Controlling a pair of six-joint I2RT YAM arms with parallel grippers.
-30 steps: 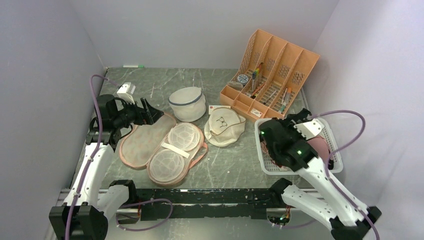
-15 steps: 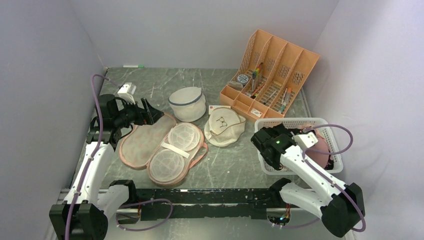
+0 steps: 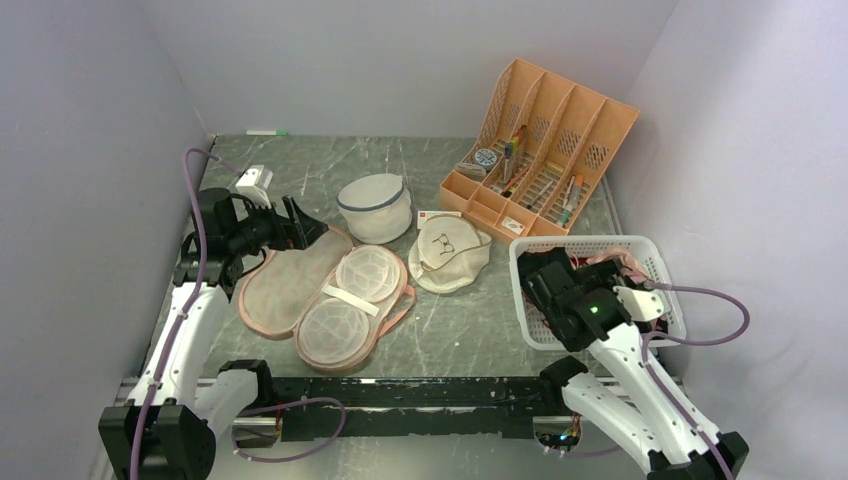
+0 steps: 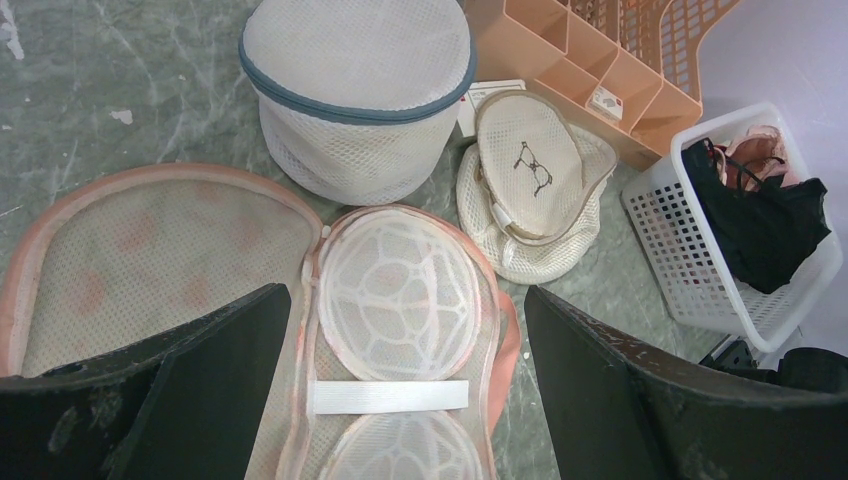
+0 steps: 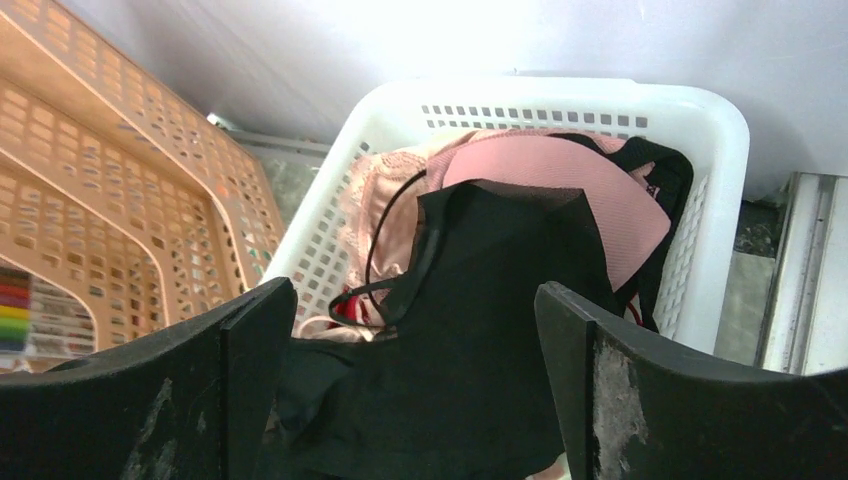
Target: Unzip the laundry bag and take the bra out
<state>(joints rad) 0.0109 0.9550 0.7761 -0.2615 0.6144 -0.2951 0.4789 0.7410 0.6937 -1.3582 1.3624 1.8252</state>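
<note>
The laundry bag point(image 3: 300, 290) lies unzipped and spread flat at the left of the table. Its beige lining point(image 4: 150, 250) and two white mesh cups point(image 4: 400, 275) face up. My left gripper point(image 3: 300, 225) hovers open above the bag's far end, and the left wrist view shows the left gripper point(image 4: 405, 295) with nothing between its fingers. The black bra point(image 5: 480, 320) lies in the white basket point(image 5: 700, 150) at the right, on top of pink garments. My right gripper point(image 5: 415, 300) stands open just above the bra, a finger on each side, with the basket point(image 3: 590, 243) below it.
A white dome mesh bag with blue trim point(image 3: 375, 207) and a round cream bag with a glasses drawing point(image 3: 448, 255) sit behind the laundry bag. An orange desk organizer point(image 3: 545, 150) stands at the back right. Pink bras point(image 5: 560, 180) fill the basket.
My right arm swung left and then back over the near part of the basket, and its jaws have opened. The left arm and the bags have not moved.
</note>
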